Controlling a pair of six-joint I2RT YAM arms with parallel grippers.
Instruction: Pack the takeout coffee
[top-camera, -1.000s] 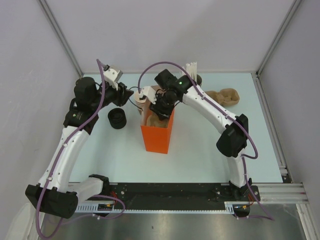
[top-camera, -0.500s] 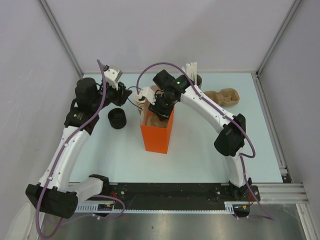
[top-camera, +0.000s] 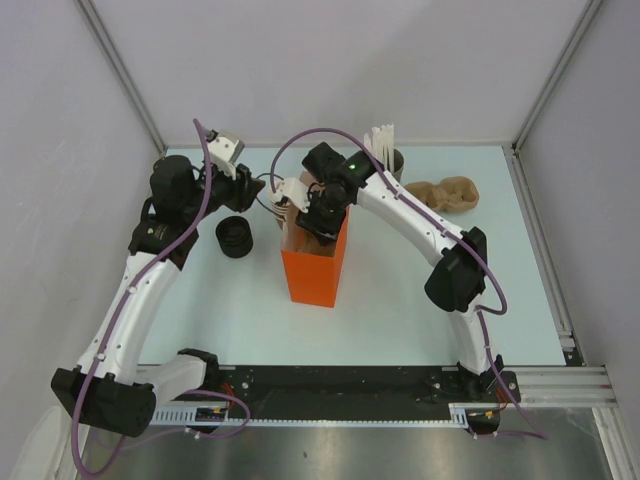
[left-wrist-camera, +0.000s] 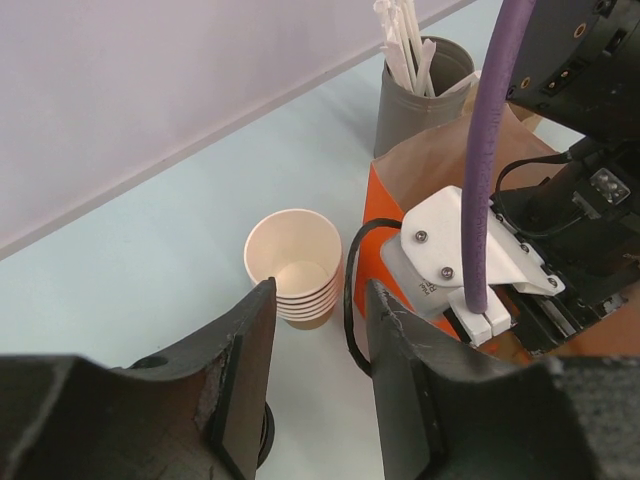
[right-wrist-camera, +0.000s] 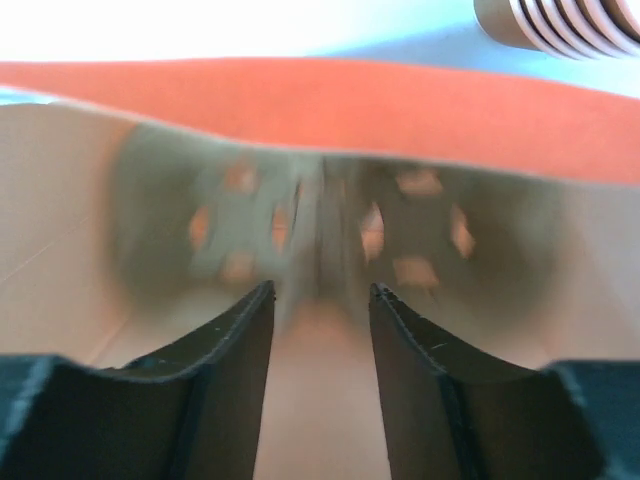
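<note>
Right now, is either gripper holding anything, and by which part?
Nothing. Left gripper is open near the cup stack; right gripper is open inside the orange bag.

A pale blue-green bench (top-camera: 400, 290) carries five things. An orange paper bag (top-camera: 313, 268) stands upright with the right hand (right-wrist-camera: 320, 290) inside its open top. A stack of lidless tan cups (left-wrist-camera: 294, 268) stands just ahead of the left hand (left-wrist-camera: 318, 292), beside the bag. A stack of black lids (top-camera: 234, 237) sits near the left hand, low and just behind its fingers. A grey holder of white sticks (left-wrist-camera: 420, 75) stands beyond the bag, past the right hand. A brown moulded cup carrier (top-camera: 448, 193) lies well off to the right hand's right.
</note>
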